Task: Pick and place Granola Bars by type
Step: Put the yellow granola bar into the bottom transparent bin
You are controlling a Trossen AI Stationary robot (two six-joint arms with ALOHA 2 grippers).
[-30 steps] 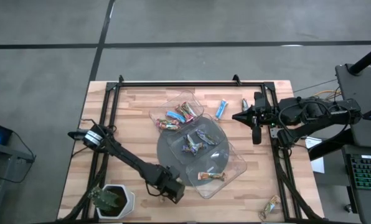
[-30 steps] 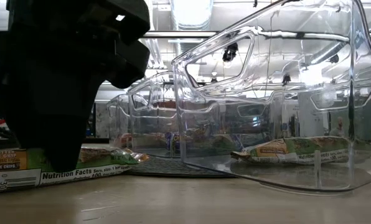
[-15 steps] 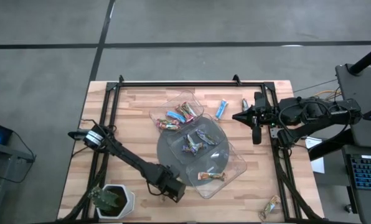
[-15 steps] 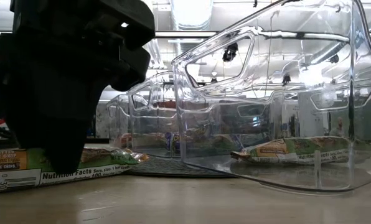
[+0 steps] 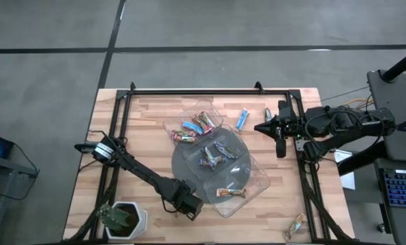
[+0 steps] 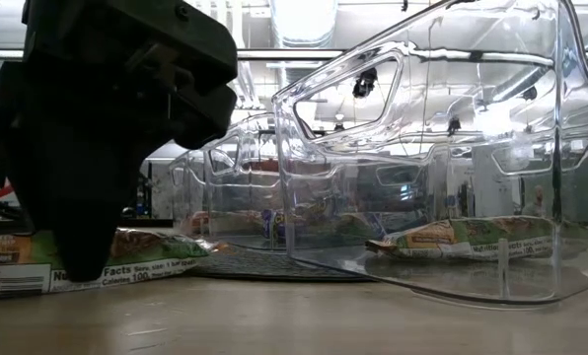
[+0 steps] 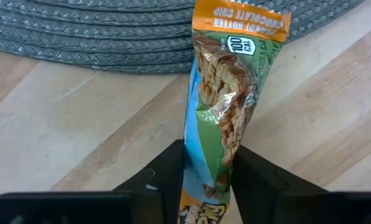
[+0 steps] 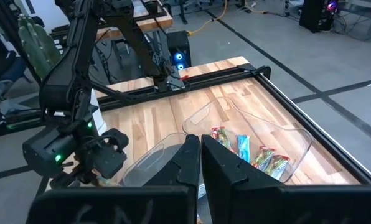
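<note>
My left pincer is down at the desk, near the grey woven mat, its fingers pressed against both sides of a green peanut-butter granola bar that lies on the wood just beside the mat. My right pincer is clenched empty, waiting at the desk's right edge.

Left arm is reaching in from the left edge of the tabletop toward the near edge, elbow low; its left gripper is sitting right down at the wood, a bit left of the middle of the near edge, fingers clamping onto a green granola bar; right arm is hanging back over the right edge, right gripper pinching closed on nothing and pointing inward.
</note>
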